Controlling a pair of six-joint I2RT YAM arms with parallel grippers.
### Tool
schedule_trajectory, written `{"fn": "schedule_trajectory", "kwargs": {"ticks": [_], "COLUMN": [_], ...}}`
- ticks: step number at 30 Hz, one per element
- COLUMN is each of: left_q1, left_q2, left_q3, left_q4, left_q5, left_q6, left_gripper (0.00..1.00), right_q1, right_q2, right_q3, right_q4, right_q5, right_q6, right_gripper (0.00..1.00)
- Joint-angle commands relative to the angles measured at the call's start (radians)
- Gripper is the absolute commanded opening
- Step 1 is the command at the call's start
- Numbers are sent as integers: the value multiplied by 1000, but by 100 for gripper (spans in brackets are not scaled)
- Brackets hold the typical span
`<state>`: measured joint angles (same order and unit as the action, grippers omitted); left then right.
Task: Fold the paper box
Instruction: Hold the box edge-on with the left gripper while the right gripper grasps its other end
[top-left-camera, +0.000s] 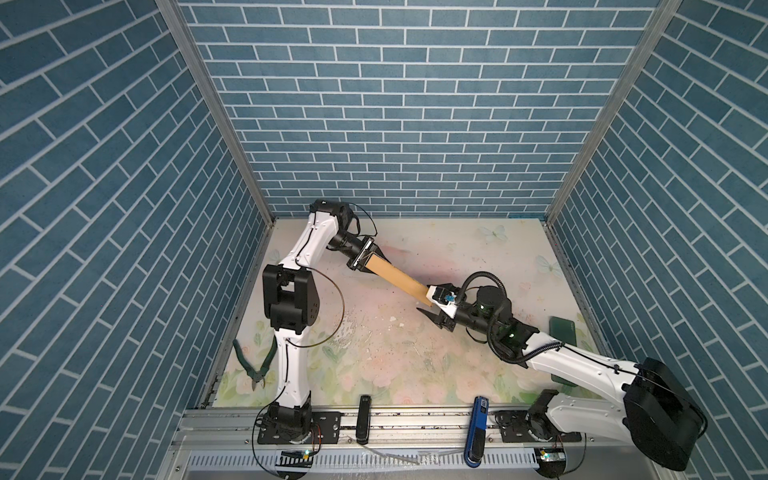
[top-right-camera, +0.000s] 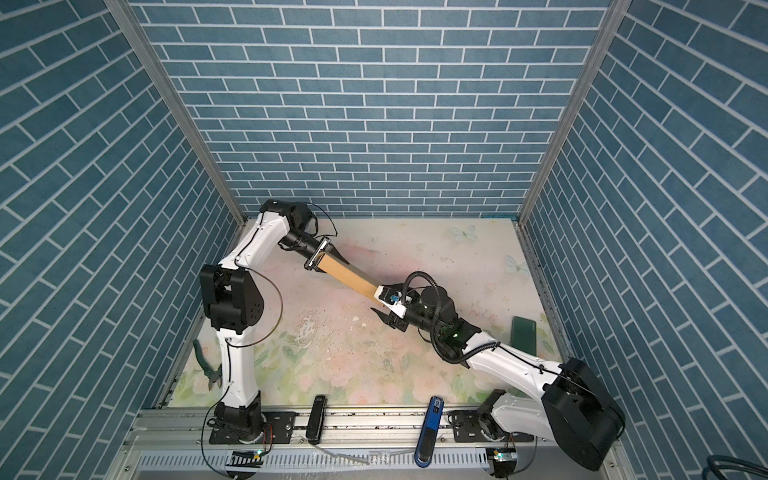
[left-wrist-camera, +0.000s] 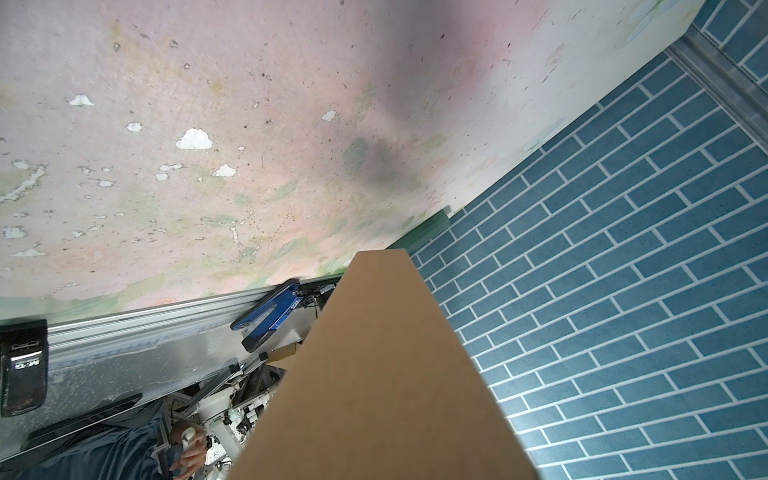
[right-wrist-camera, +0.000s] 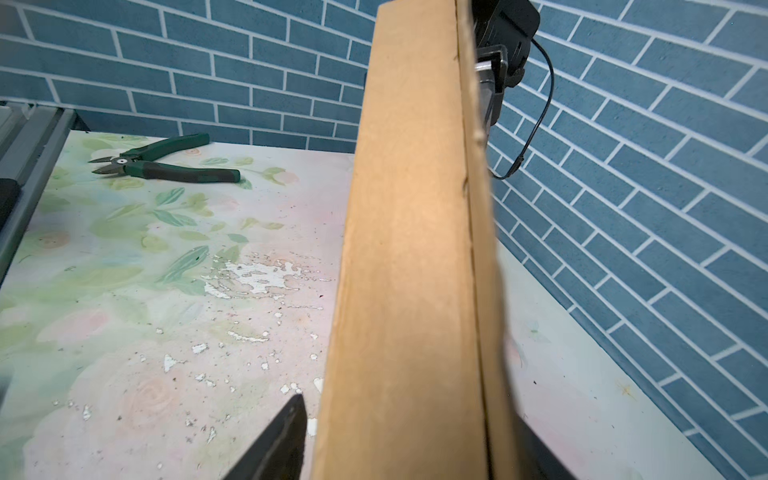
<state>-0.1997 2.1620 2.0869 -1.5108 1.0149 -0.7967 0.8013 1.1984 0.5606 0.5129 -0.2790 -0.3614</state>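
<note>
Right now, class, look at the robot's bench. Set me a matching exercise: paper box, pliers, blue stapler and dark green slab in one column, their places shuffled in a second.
Things
1 paper box
2 pliers
3 blue stapler
4 dark green slab

Places
A on the front rail
B at the left edge of the table
C held in the air
D at the table's right edge

Pairs: 1-C, 2-B, 3-A, 4-D

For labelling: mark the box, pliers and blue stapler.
box (top-left-camera: 397, 277): in a top view, middle of its upper face.
pliers (right-wrist-camera: 187, 172): right wrist view, one handle.
blue stapler (top-left-camera: 478, 428): in a top view, its body.
</note>
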Motion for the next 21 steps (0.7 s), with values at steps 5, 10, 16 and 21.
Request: {"fn": "schedule_trajectory", "kwargs": {"ticks": [5,10,16,21], "left_q1": [-6,-6,-6,-7], "left_q2": [-30,-32,-33,-34], "left_q3": [-2,4,0,-8], "left_q4": [-1,-5,-6,1], "left_q5": [29,28,27,25], "left_q6": [-6,-4,-1,0], "left_gripper": [0,0,0,0], "right_q1": [13,15,16,21], "right_q2": [40,71,82,90], "right_q3": [35,47,63,70], "right_q4": [141,173,191,194], "right_q5": [28,8,-14,-19], "right_q6": [-48,-41,-31,-27], "right_gripper": [66,66,64,59]}}
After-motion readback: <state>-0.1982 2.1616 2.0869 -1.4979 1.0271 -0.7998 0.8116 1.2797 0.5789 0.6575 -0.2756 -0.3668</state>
